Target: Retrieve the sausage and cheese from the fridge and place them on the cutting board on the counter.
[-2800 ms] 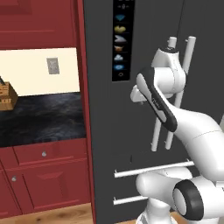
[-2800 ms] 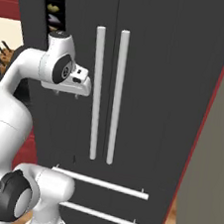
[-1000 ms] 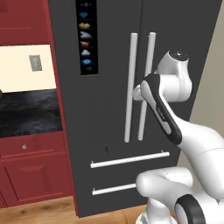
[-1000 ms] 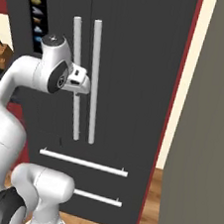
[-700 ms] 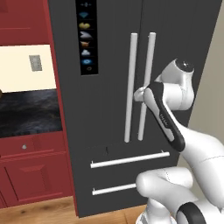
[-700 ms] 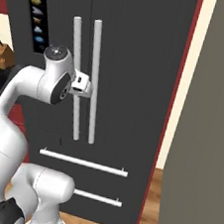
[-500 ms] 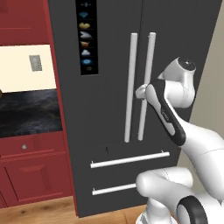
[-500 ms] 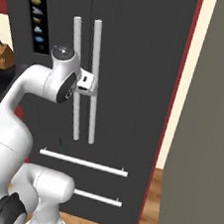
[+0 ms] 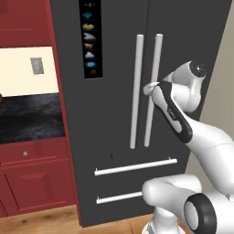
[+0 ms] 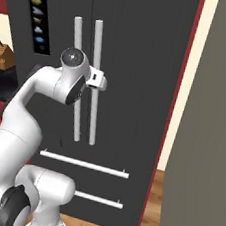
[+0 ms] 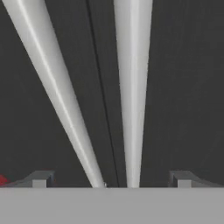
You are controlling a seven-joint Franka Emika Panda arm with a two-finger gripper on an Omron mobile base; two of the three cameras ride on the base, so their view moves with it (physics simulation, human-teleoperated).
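Note:
The dark grey fridge (image 9: 183,41) stands shut, so the sausage and cheese are hidden. Its two long white bar handles (image 9: 136,91) run side by side down the doors. My gripper (image 9: 148,89) is pressed up close to the right-hand handle (image 9: 157,55) at about mid height. In the hand view the gripper (image 11: 111,179) is open, its fingertips (image 11: 41,178) set wide, and the right handle (image 11: 131,87) runs up between them with nothing held. In the right base view the gripper (image 10: 101,81) meets the same handle (image 10: 97,42). The black counter (image 9: 27,119) lies to the left; the cutting board is out of view.
Dark red cabinets (image 9: 32,183) with a round knob sit under the counter. Two white drawer bars (image 9: 135,167) cross the fridge's lower part. An icon panel (image 9: 90,41) is on the left door. A wooden knife block (image 10: 2,52) stands at far left. A beige wall (image 10: 206,147) rises on the right.
The views shifted as the base drove right early on. Over the last second the hand has moved forward and slightly up toward the right handle, still open.

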